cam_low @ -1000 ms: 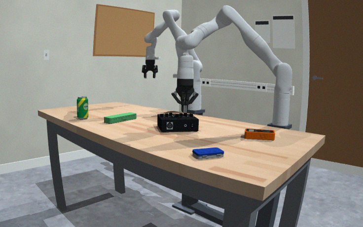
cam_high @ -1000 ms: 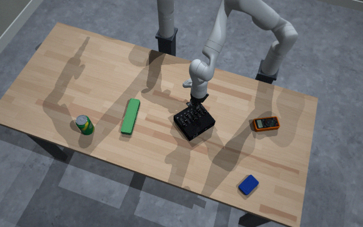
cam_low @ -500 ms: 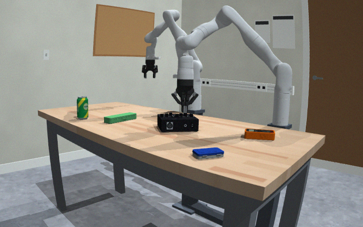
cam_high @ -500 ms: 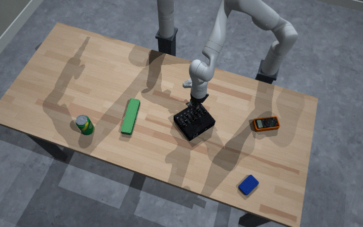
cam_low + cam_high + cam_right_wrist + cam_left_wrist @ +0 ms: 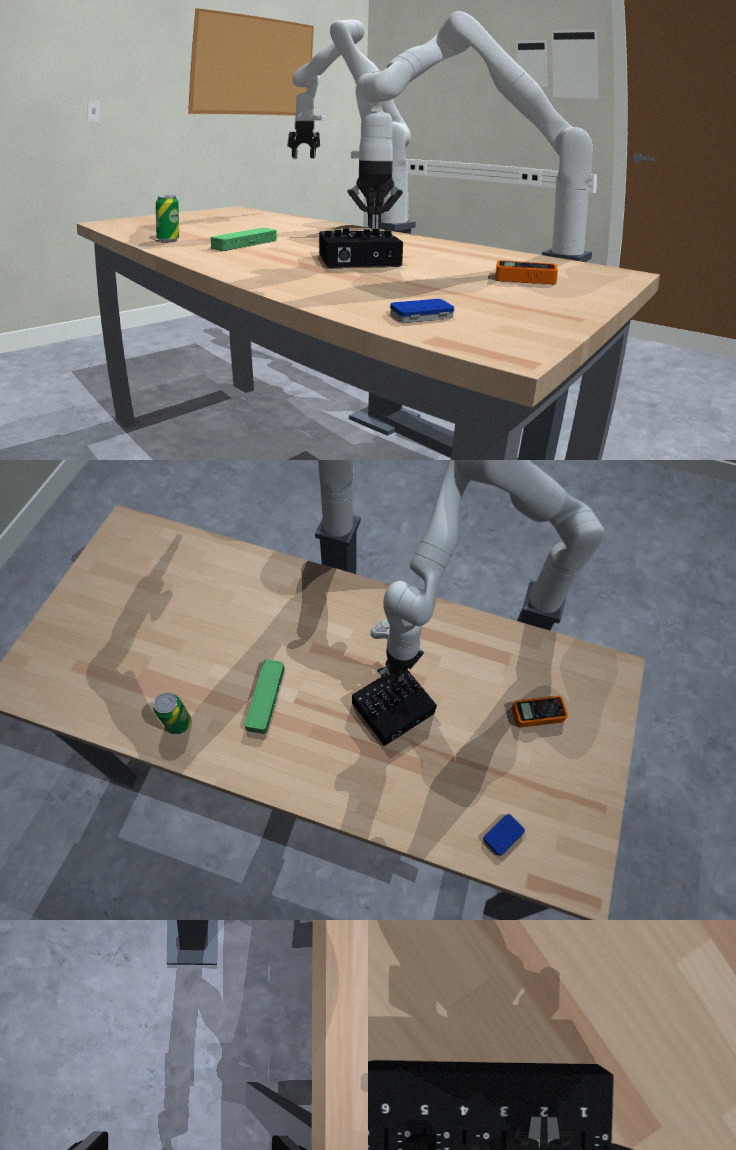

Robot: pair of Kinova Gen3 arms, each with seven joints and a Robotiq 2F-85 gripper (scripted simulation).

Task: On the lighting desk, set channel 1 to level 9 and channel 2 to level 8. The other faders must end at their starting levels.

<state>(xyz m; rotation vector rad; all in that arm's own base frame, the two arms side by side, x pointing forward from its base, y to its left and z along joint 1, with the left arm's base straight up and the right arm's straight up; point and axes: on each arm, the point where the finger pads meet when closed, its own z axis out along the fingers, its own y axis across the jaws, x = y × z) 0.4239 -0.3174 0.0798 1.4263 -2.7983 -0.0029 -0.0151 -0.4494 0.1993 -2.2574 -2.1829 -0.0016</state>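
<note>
Your left gripper (image 5: 398,678) (image 5: 373,223) (image 5: 543,1134) is at channel 2 of the lighting desk (image 5: 404,713) (image 5: 360,257) (image 5: 468,1082), jaws pressed together.
Near to far in your exterior view: blue case (image 5: 504,834) (image 5: 422,310) by the table (image 5: 314,785) (image 5: 244,273) (image 5: 643,1020) (image 5: 350,1020) edge, orange multimeter (image 5: 540,711) (image 5: 526,272), then your desk mid-table, with green box (image 5: 264,695) (image 5: 243,238) and upright can (image 5: 172,713) (image 5: 167,218) off to its side; your left fingers point down at the desk's top, just below the printed 2 in your left wrist view, fader levels too hidden to read; your right gripper (image 5: 303,153) (image 5: 190,1142) hangs well apart at the back, jaws spread, holding nothing.
</note>
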